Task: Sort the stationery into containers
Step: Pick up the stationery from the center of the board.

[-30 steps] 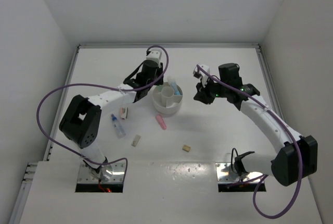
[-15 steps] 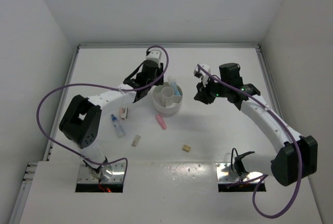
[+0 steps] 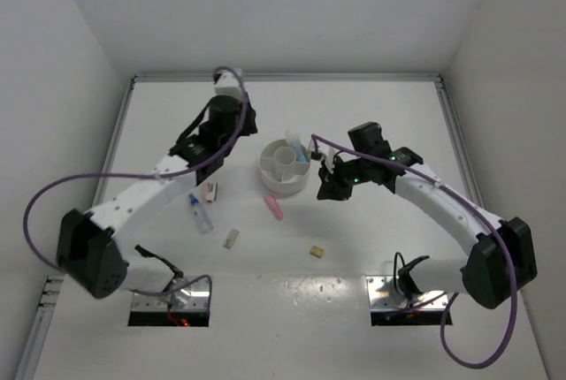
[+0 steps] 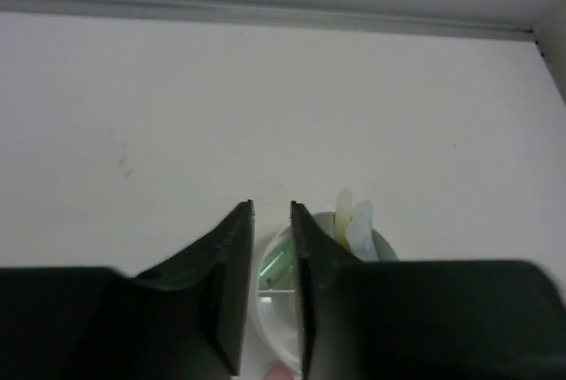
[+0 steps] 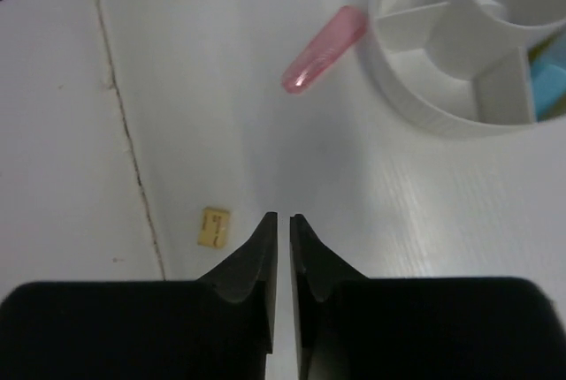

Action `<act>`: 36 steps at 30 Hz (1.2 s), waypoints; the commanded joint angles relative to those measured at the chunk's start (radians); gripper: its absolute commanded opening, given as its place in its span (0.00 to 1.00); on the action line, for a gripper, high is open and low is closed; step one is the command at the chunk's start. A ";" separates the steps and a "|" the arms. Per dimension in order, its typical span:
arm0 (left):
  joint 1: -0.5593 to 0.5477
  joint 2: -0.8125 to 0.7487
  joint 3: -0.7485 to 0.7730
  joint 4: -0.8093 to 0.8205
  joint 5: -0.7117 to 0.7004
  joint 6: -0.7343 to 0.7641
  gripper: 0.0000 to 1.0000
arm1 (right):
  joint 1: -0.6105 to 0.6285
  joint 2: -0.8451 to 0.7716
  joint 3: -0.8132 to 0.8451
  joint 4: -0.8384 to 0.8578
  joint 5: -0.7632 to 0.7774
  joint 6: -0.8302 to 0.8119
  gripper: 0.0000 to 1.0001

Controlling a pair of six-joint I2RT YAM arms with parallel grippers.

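Right wrist: closed, empty tool (image 5: pixel 279 219); pink stick (image 5: pixel 323 49) just beside white bowl (image 5: pixel 402 97).

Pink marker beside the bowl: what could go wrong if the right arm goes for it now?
1. The right end effector has its jaws almost shut; unless opened, it would likely push the pink marker rather than grip it.
2. The marker lies close beside the bowl; a finger may clip its wall and shift it.
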 commanded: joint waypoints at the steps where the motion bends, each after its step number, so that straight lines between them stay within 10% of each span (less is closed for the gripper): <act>1: 0.046 -0.194 -0.071 -0.067 -0.062 -0.101 0.31 | 0.086 0.016 -0.032 0.017 -0.024 0.007 0.13; 5: 0.123 -0.387 -0.255 -0.113 0.002 -0.196 0.68 | 0.223 0.140 0.011 0.026 0.037 0.051 0.32; 14: 0.229 -0.679 -0.447 -0.199 0.069 -0.280 0.69 | 0.380 0.283 0.045 0.241 0.345 0.329 0.46; 36: 0.238 -0.720 -0.429 -0.219 0.056 -0.234 0.69 | 0.570 0.529 0.157 0.365 0.870 0.533 0.53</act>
